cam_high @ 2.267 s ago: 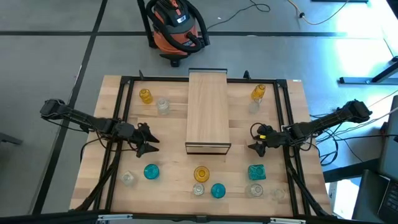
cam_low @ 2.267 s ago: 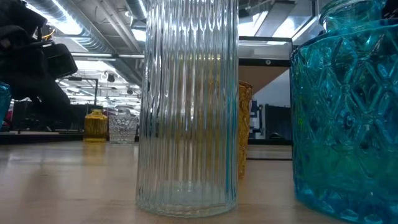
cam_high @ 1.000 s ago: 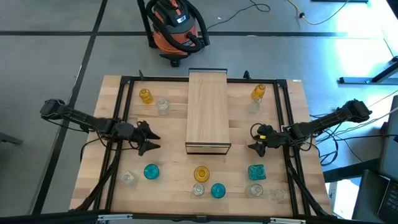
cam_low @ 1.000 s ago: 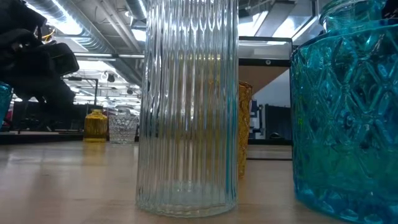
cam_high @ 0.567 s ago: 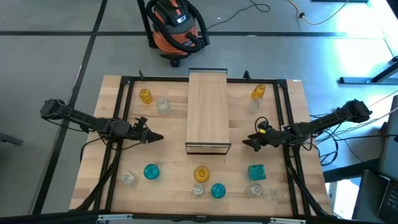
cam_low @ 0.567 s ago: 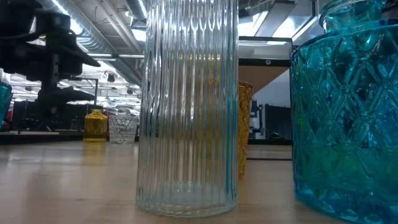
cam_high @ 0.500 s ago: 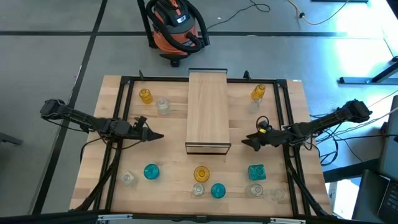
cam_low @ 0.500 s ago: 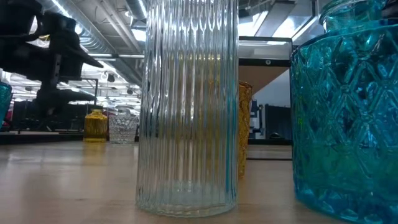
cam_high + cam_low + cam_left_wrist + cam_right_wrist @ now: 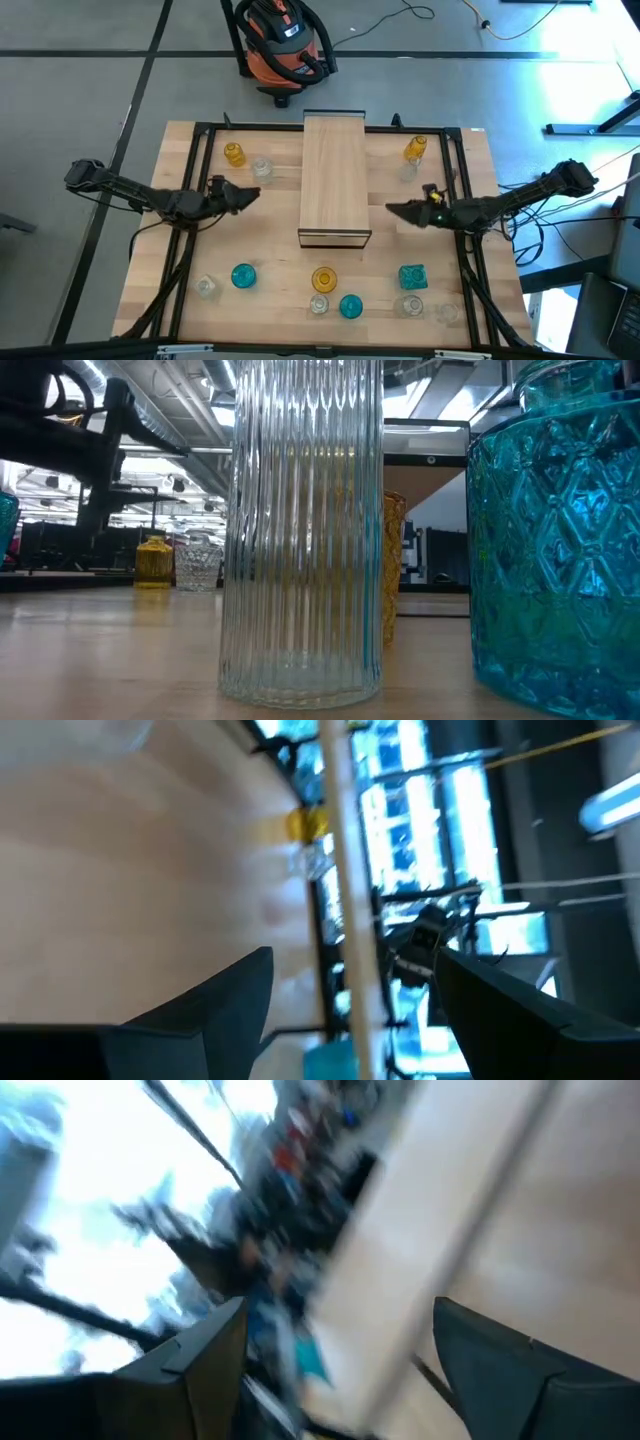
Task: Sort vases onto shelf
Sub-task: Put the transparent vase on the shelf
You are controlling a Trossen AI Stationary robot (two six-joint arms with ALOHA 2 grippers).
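My left gripper (image 9: 252, 192), left of centre in the overhead frame, hangs with fingers partly open and nothing between them, pointing at the shelf (image 9: 335, 178). The shelf lies at centre, bare on top. My right gripper (image 9: 393, 209), right of centre, is likewise partly open and empty. Vases: amber vase (image 9: 233, 154) and clear vase (image 9: 262, 170) at upper left; teal round vase (image 9: 243, 275) at lower left; teal square vase (image 9: 413, 276) at lower right.

Shelf (image 9: 335, 178) blocks table centre; bare lanes either side; vases (image 9: 323, 279) crowd near edge.
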